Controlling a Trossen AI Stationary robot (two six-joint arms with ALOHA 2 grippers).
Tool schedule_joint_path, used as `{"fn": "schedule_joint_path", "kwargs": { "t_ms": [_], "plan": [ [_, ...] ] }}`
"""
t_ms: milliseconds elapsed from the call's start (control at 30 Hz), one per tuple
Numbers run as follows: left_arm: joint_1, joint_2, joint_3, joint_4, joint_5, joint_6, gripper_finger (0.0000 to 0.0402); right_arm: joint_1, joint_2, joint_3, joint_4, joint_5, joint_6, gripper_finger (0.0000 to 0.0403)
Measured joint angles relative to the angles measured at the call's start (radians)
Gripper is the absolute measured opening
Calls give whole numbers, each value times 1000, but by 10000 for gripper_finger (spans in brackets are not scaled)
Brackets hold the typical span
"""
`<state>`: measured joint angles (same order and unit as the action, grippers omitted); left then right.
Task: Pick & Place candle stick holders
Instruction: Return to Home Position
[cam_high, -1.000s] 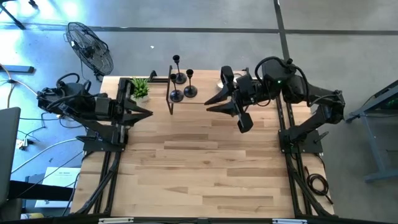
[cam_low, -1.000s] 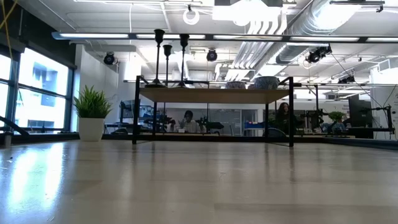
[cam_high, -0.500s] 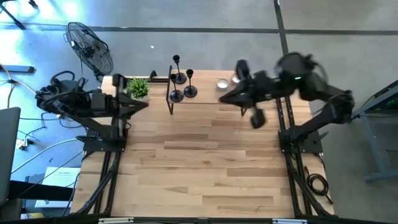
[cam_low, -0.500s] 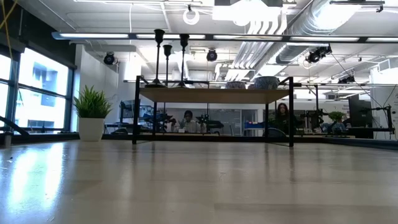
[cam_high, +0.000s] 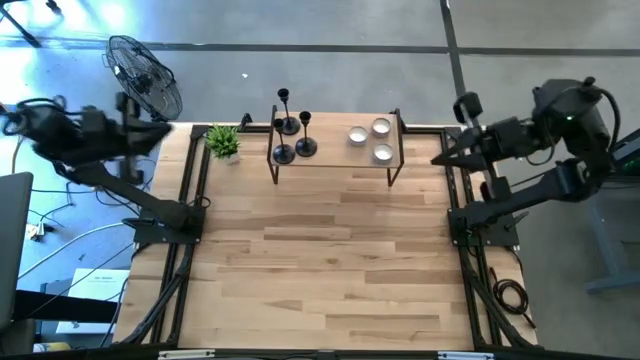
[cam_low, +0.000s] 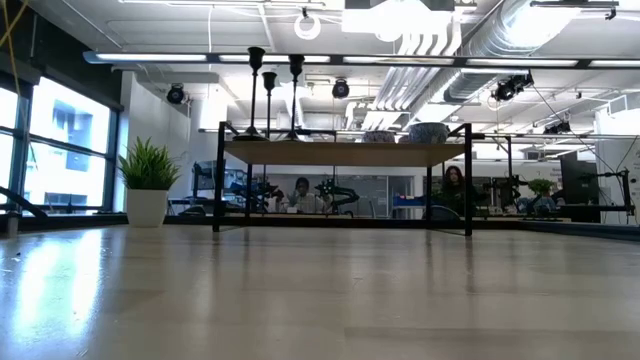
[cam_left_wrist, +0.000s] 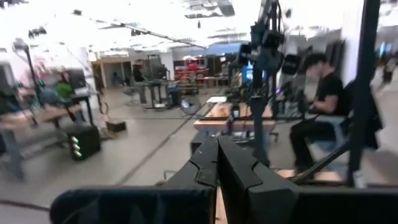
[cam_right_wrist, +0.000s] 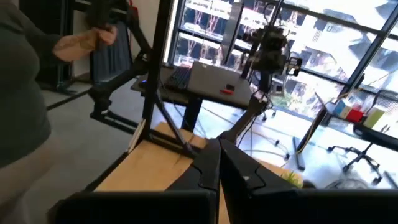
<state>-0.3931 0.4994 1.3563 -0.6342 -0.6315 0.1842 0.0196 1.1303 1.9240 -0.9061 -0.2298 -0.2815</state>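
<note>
Left gripper (cam_high: 150, 141): withdrawn from beside the plant (cam_high: 224, 141) to the left edge of the table (cam_high: 320, 260) | Right gripper (cam_high: 442, 159): pulled back from above the shelf (cam_high: 330, 152) to over the table's right side | Three tealight cups (cam_high: 370, 140): now uncovered on the shelf in the high view

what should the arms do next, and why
Probably just settle both arms at rest; nothing looks left to pick. The three candle stick holders stand at the left end of the shelf, and the three tealight cups at its right end. The left gripper and right gripper are shut, empty, and at the table's left edge and over its right side.
</note>
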Motion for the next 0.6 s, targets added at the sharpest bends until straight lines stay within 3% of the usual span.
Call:
{"fn": "schedule_joint_path", "kwargs": {
  "t_ms": [200, 333, 600],
  "plan": [
    [0, -163, -47, -157, -9, -148, 1, 0, -134, -182, 16, 14, 17, 0],
    [0, -279, -149, -125, 65, -155, 1, 0, -271, -381, 132, 66, 30, 0],
    [0, -496, -408, -56, 78, -216, 1, 0, -610, -827, 427, 138, 157, 0]
  ]
}}
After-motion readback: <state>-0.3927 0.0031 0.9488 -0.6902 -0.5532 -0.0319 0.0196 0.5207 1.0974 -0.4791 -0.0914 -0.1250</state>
